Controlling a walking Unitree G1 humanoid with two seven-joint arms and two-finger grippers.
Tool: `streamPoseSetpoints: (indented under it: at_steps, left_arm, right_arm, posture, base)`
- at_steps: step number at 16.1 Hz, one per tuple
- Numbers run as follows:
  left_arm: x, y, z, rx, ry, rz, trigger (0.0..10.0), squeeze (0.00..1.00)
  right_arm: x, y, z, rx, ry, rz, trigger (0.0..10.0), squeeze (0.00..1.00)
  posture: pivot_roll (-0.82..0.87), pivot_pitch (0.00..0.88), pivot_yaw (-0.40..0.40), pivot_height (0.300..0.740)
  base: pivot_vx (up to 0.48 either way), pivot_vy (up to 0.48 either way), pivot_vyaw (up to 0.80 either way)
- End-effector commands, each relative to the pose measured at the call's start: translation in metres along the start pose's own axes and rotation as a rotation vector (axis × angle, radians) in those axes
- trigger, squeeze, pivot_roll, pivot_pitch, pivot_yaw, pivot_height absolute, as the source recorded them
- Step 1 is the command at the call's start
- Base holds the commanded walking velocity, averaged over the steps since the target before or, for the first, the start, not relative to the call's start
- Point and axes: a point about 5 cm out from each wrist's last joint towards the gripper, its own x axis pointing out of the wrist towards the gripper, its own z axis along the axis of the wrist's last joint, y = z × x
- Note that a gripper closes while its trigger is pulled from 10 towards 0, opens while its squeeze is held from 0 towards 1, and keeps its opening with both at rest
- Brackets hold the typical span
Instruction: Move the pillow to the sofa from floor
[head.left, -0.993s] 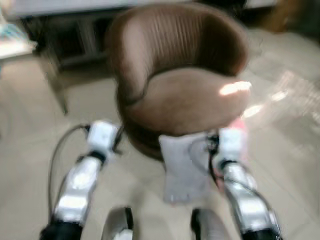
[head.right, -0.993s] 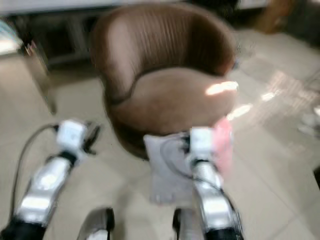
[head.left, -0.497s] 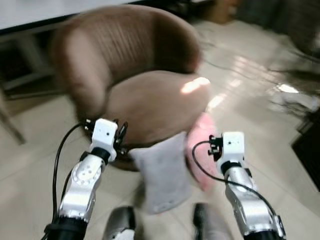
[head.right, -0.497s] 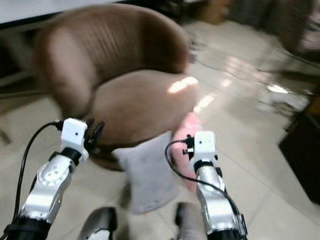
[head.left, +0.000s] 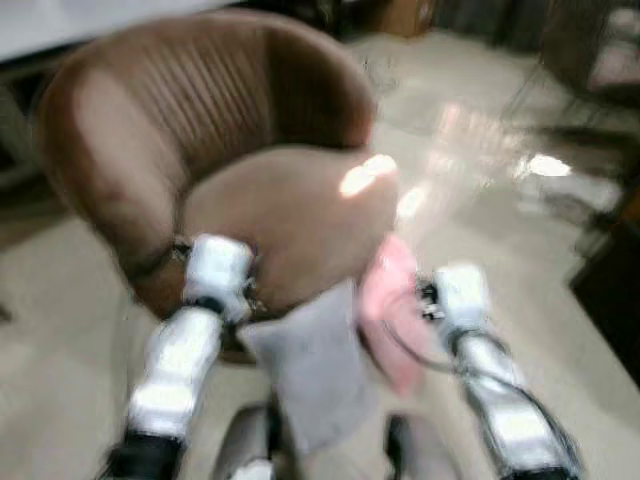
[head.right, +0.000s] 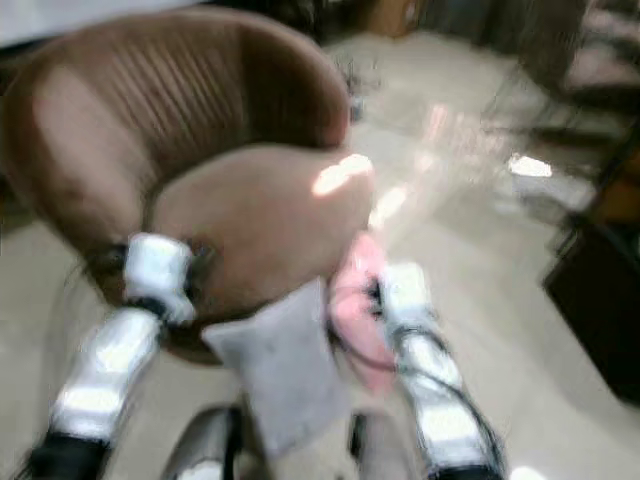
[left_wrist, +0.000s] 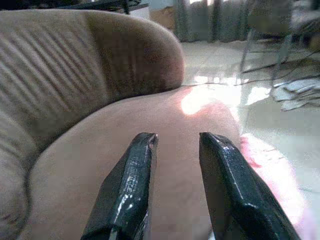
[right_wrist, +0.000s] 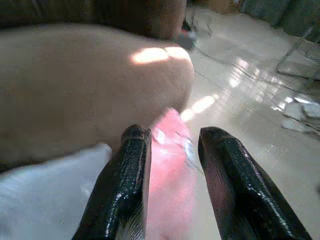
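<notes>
Two cushions lean against the front of the brown sofa (head.left: 250, 180), and that is the first hazard: the task names one pillow, so a reach aimed loosely between them could catch the wrong one or drag both. The head views are smeared with motion, which suggests the robot is on the move, and a grasp begun before it steadies would likely land off target. Furthest left, the left gripper (left_wrist: 172, 165) is raised in front of the sofa's seat cushion, its two black fingers apart with nothing between them; it points at the seat rather than down at the floor, so it would have to drop well lower to help. Next comes the grey pillow (head.left: 315, 370), standing tilted on the floor against the sofa base, between the two arms and just above the robot's feet; stepping closer risks treading on its lower edge. Beside it to the right, touching it, is the pink pillow (head.left: 392, 310), also on the floor against the sofa. The right gripper (right_wrist: 167, 170) hovers just to the right of that pink pillow, fingers apart and empty, aimed down along it. A soft cushion may fold and slip from a two-finger pinch.
</notes>
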Motion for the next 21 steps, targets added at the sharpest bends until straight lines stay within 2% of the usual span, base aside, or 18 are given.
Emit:
streamPoseSetpoints:
  at_steps: [1, 4, 7, 9, 11, 12, 14, 16, 17, 18, 21]
  left_arm:
    - [-0.004, 0.015, 0.000, 0.037, 0.010, 0.034, 10.0, 0.00]
    - [-0.004, 0.010, -0.004, 0.041, 0.040, -0.026, 10.0, 0.00]
    - [0.001, 0.006, -0.004, 0.080, 0.041, -0.093, 10.0, 0.00]
    - [0.011, -0.002, -0.012, 0.053, 0.102, -0.198, 10.0, 0.00]
    - [0.014, -0.008, -0.018, 0.071, 0.130, -0.267, 10.0, 0.00]
    - [0.026, -0.015, -0.024, 0.094, 0.179, -0.341, 10.0, 0.00]
    - [0.033, -0.016, -0.024, 0.078, 0.199, -0.362, 10.0, 0.00]
    - [0.043, -0.014, -0.030, 0.101, 0.278, -0.403, 10.0, 0.00]
    - [0.044, -0.012, -0.033, 0.094, 0.317, -0.404, 10.0, 1.00]
    - [0.047, -0.005, -0.037, 0.039, 0.386, -0.367, 10.0, 1.00]
    - [0.046, 0.002, -0.045, 0.011, 0.463, -0.323, 10.0, 1.00]
  right_arm:
    - [0.004, 0.008, 0.012, 0.060, -0.037, 0.002, 10.0, 0.00]
    - [0.004, 0.008, 0.010, 0.049, -0.024, 0.024, 10.0, 0.00]
    - [0.001, 0.007, 0.008, 0.030, -0.015, 0.056, 10.0, 0.00]
    - [-0.001, 0.005, 0.007, 0.028, -0.004, 0.057, 10.0, 0.00]
    - [-0.003, 0.006, 0.007, 0.032, -0.005, 0.067, 10.0, 0.00]
    - [-0.007, 0.007, 0.006, 0.029, -0.002, 0.077, 10.0, 0.00]
    - [-0.009, 0.007, 0.006, 0.018, 0.003, 0.081, 10.0, 0.00]
    - [-0.016, 0.015, 0.007, -0.011, -0.006, 0.138, 10.0, 0.00]
    - [-0.019, 0.018, 0.007, -0.028, -0.002, 0.171, 10.0, 0.00]
    - [-0.032, 0.025, 0.007, -0.068, 0.000, 0.260, 10.0, 0.00]
    - [-0.047, 0.028, 0.007, -0.090, 0.006, 0.351, 10.0, 0.00]
  posture:
    - [-0.02, 0.000, 0.007, 0.592]
    - [-0.03, 0.000, 0.010, 0.592]
    - [-0.04, 0.000, 0.021, 0.592]
    - [-0.05, 0.000, 0.028, 0.587]
    - [-0.05, 0.007, 0.031, 0.577]
    - [-0.07, 0.047, 0.042, 0.562]
    - [-0.08, 0.064, 0.050, 0.552]
    - [-0.10, 0.101, 0.070, 0.547]
    - [-0.12, 0.122, 0.076, 0.547]
    - [-0.14, 0.158, 0.072, 0.547]
    - [-0.16, 0.218, 0.050, 0.547]
  base:
    - [0.281, 0.000, 0.00]
    - [0.094, 0.000, 0.00]
    - [0.000, 0.000, 0.00]
    - [0.000, 0.000, 0.00]
    - [0.000, 0.000, 0.00]
    - [0.000, 0.000, 0.00]
    - [0.000, 0.000, 0.00]
    - [0.000, 0.000, 0.00]
    - [0.000, 0.000, 0.00]
    - [0.000, 0.000, 0.00]
    - [0.000, 0.000, 0.00]
